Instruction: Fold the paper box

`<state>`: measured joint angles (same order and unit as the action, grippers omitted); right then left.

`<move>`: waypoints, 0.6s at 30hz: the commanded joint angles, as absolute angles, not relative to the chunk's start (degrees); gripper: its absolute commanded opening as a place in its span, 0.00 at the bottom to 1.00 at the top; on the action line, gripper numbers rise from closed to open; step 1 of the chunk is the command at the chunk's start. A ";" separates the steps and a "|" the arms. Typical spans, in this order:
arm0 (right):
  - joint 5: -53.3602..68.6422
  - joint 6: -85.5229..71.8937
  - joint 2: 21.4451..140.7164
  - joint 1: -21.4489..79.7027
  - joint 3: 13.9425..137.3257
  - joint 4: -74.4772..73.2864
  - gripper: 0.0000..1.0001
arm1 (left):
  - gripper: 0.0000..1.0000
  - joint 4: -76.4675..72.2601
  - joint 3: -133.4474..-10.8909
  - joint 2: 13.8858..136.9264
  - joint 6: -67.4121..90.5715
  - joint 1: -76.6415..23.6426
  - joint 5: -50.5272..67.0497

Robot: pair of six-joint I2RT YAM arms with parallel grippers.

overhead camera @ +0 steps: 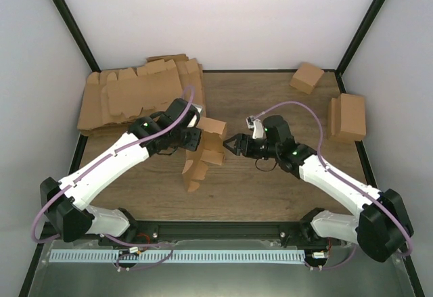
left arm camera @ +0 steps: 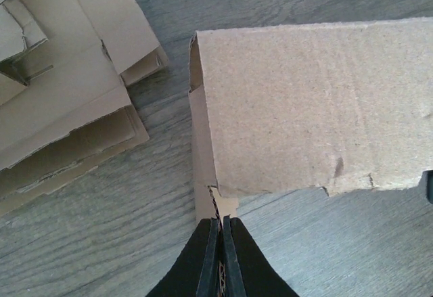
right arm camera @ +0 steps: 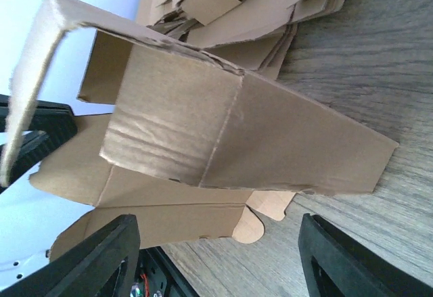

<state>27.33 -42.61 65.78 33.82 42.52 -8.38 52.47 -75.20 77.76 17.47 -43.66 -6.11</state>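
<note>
Left wrist: paper box (left arm camera: 318, 107) edge was clamped in left tool (left arm camera: 222, 226) | right wrist: right tool (right arm camera: 216, 224) was seen spread wide before the box.

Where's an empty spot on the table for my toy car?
Bare wood lies at the back, between the pile and the small box, and at the front, between the two arms. The middle is crowded: the left end effector and right end effector flank the paper box. A bigger box sits at the right edge.

Plain brown paper box (overhead camera: 203, 151); grey-brown woodgrain table (overhead camera: 270, 190)
</note>
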 commanded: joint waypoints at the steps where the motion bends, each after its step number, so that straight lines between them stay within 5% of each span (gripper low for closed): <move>1: 28.37 -44.76 67.15 33.48 45.38 -6.58 0.66 | 0.04 53.97 -72.80 78.23 16.70 -43.95 -4.58; 18: 24.43 -48.44 71.78 33.49 46.20 -2.14 0.51 | 0.09 53.70 -71.32 76.47 16.78 -43.99 -6.31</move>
<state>24.60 -47.92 70.50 33.82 43.44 -3.33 53.28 -71.85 77.38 17.32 -43.66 -6.02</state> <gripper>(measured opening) 0.514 0.083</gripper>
